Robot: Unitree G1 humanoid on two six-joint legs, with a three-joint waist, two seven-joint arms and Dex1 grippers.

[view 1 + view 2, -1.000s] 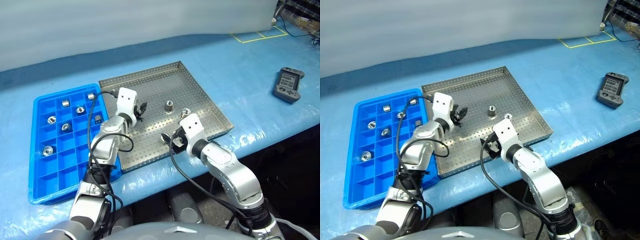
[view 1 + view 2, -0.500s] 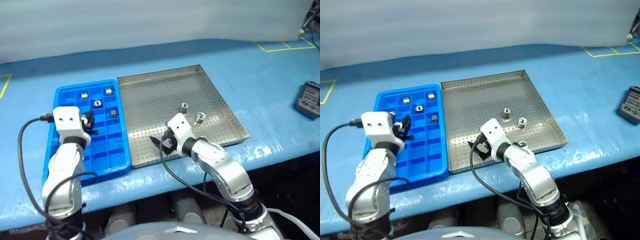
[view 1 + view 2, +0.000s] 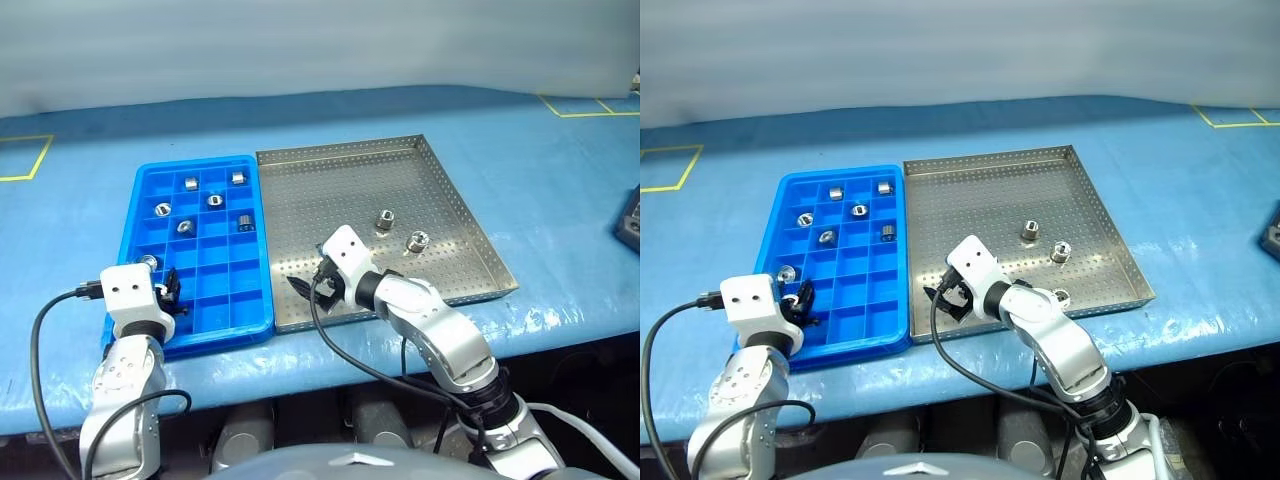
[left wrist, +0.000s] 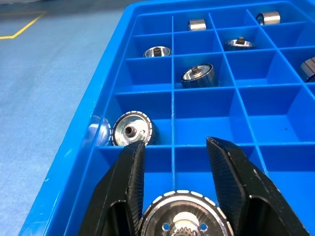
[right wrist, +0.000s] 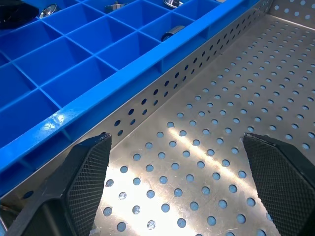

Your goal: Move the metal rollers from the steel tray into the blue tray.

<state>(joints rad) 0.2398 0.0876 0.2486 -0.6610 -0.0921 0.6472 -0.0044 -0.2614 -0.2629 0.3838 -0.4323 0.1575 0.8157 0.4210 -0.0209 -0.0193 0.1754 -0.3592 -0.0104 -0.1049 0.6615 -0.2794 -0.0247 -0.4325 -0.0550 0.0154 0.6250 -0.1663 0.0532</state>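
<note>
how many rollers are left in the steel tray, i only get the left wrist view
observer: three metal rollers lie in the steel tray, two right of its middle and one by its near wall, beside the right arm
operator: where is the right gripper
observer: the right gripper hovers over the steel tray's near left corner, close to the blue tray, fingers wide open and empty
operator: anything else on the table
observer: a dark handheld device lies at the far right edge of the head views
</note>
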